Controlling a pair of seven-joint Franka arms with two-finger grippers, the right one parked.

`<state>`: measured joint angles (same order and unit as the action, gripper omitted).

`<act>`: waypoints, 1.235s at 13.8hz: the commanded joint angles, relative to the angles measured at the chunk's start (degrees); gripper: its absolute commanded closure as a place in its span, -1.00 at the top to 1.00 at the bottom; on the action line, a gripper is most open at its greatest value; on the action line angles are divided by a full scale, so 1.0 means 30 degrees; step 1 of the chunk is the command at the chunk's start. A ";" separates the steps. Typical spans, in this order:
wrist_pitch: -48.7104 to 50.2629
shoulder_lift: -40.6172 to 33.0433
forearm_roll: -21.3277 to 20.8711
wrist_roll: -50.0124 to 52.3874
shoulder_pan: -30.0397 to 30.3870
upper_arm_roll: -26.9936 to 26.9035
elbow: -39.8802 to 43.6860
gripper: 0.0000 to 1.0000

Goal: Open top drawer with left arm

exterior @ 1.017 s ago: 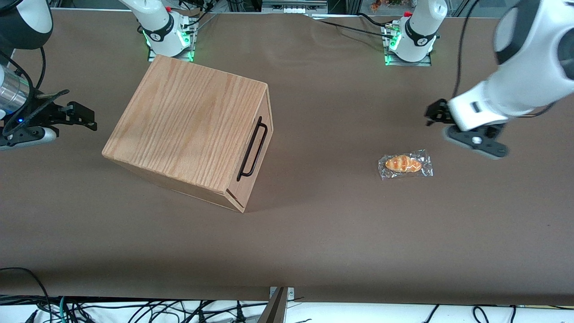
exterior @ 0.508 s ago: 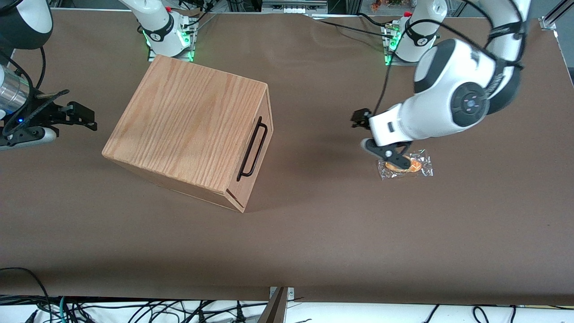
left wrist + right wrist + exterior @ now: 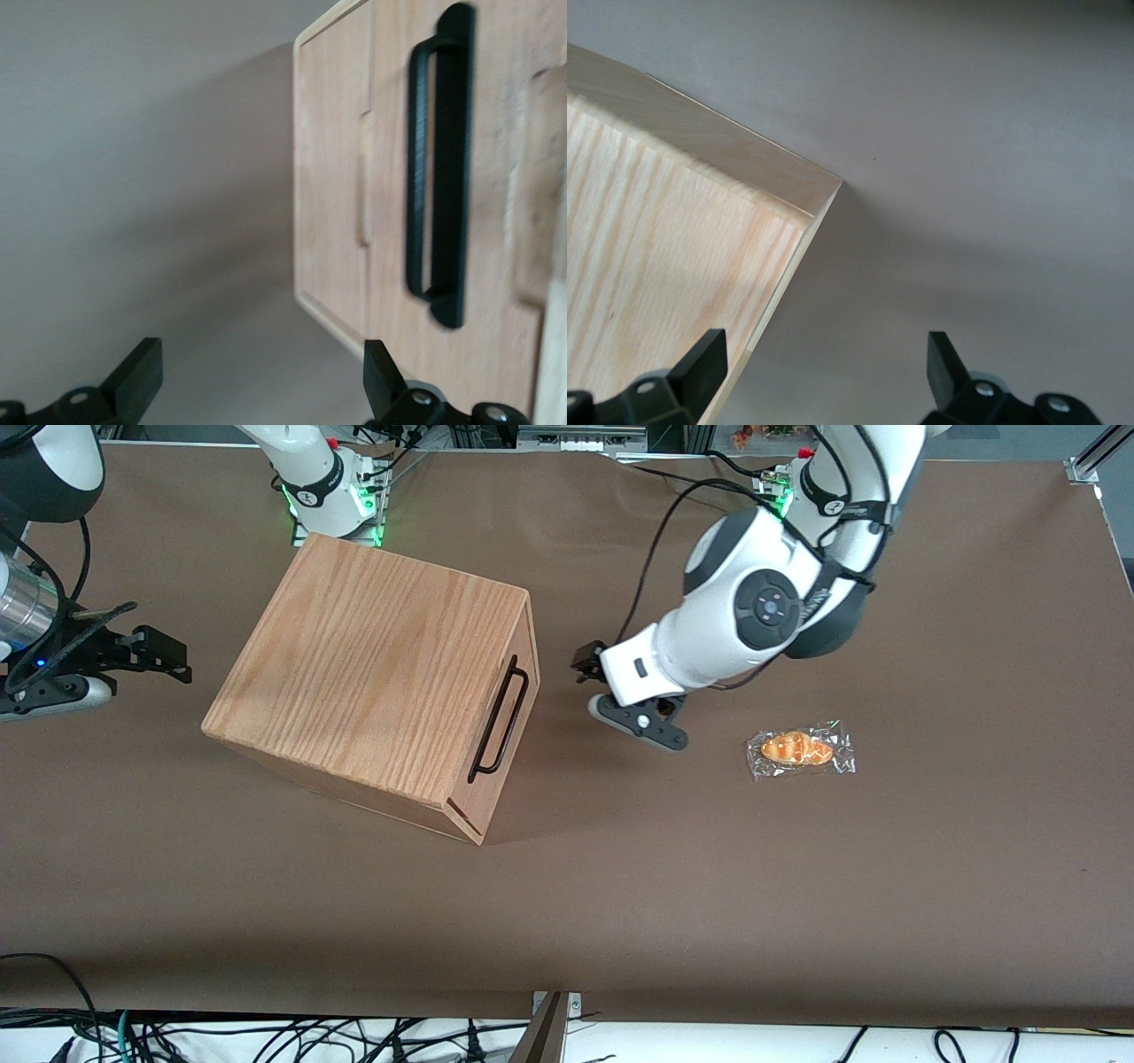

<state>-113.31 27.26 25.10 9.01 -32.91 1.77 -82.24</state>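
Since a second ago the left arm (image 3: 753, 611) has swung in from the working arm's end of the table, passing over the wrapped bread roll (image 3: 800, 748), and its gripper (image 3: 620, 701) now hangs with fingers apart just in front of the top drawer (image 3: 425, 177), which is shut in the wooden box (image 3: 372, 673). The handle (image 3: 499, 719) runs slanted, so a misaligned approach could strike the drawer front or slip off the bar. The wrist view is blurred, and the drawer's seams are hard to trace.

Oak-grain box (image 3: 372, 682), black handle (image 3: 499, 718), black claw (image 3: 620, 704).
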 commanded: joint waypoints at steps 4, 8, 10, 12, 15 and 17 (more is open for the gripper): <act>-0.1489 0.2687 0.0509 0.2883 -0.1510 -0.0266 0.3062 1.00; -0.1780 0.3452 0.0626 0.3443 -0.1686 -0.0266 0.3829 1.00; -0.2190 0.3685 0.0626 0.3472 -0.1921 -0.0266 0.3829 1.00; -0.2309 0.3833 0.0597 0.3443 -0.2039 -0.0266 0.3829 1.00; -0.2309 0.3951 0.0422 0.3268 -0.1980 -0.0296 0.3742 1.00; -0.2280 0.3951 0.0246 0.3180 -0.1835 -0.0354 0.3683 1.00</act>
<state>-120.33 38.04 25.16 18.99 -38.32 1.41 -73.11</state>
